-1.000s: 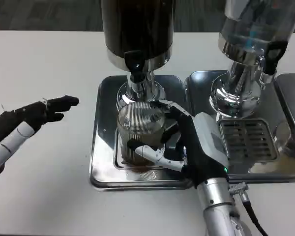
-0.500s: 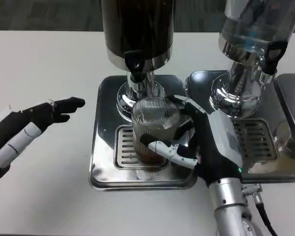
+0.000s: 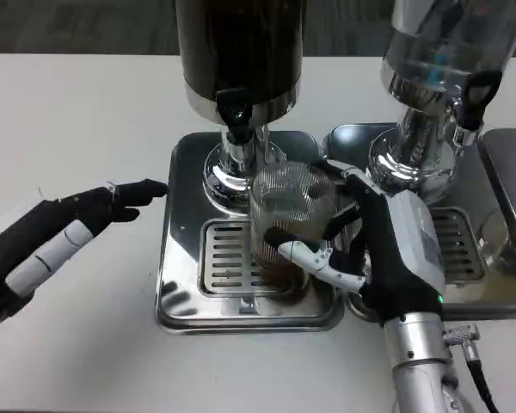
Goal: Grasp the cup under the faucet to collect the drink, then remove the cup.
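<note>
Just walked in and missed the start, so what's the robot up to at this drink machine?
The right robot hand grips a ribbed clear cup holding some dark drink, over the right side of the steel drip tray beneath the dark dispenser. The cup sits to the right of the black faucet, not directly under it. The left robot hand hovers over the white table left of the tray, fingers extended toward it, holding nothing.

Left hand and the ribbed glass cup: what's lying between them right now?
In the head view, between the left hand and the ribbed clear glass cup gripped by the right hand lie bare white table, then the steel drip tray's rim and slotted grate.
</note>
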